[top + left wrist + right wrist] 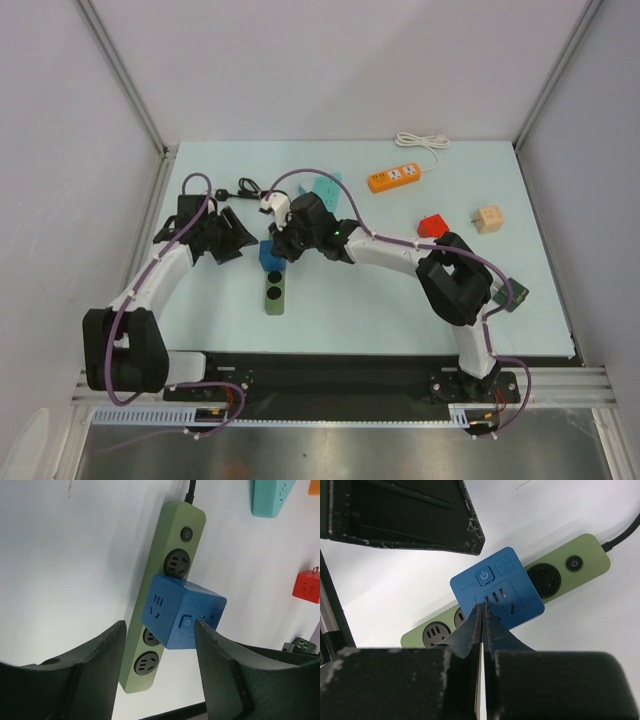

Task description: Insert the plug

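Right now the plug (243,189), a blue adapter cube, rests on the green power strip. It sits between the left end effector (160,630) and the right end effector (482,614). The left one gapes wide with nothing in it. The right one has its fingers pressed together with only a hairline seam between them. It is empty too, tips hanging over the cube (172,612).

Trouble ahead, as I judge it: that plug is bulky, so a push could tip it crooked. The prongs would then meet a socket at a slant. Both arms crowd the same patch, so a reach could bump the cube or shove the strip askew. The cube also overhangs the sockets beside it, leaving little room there.

Writing? Hardly any. Power symbols show on the cube's button and on the strip's round button. Faint print beside the cube's button is too fine to read. The orange power strip (392,178) carries dark marks, unreadable from above. No brand name is legible.
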